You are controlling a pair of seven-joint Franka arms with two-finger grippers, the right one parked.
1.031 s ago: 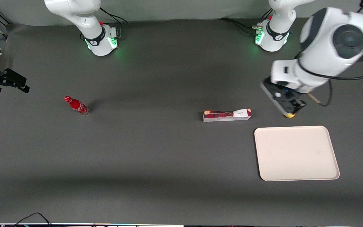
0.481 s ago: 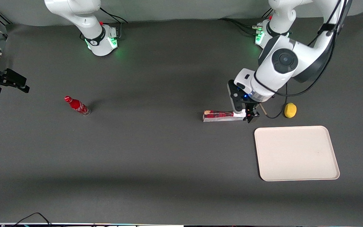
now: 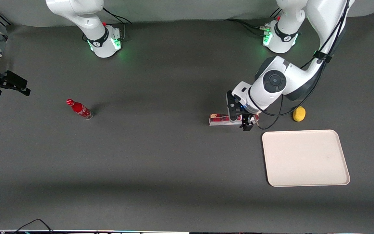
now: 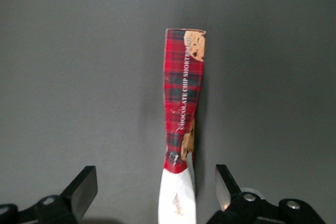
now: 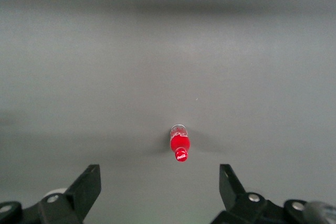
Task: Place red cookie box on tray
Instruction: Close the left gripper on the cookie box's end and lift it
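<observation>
the red cookie box (image 3: 221,119) stands on its thin edge on the table (image 3: 161,156), just beside the tray (image 3: 305,158). the gripper (image 3: 243,121) hangs over the box's white end, fingers (image 4: 84,187) spread wide on either side, not touching.

You're looking at a dark grey table (image 3: 148,156) under soft, uneven light, with a pale grey wall (image 3: 180,9) along its edge farthest from you.

Box (image 3: 221,119): just beside your tray (image 3: 305,158), toward the parked arm.
Gripper (image 3: 243,121): over the box's tray end, fingers spread either side.
</observation>
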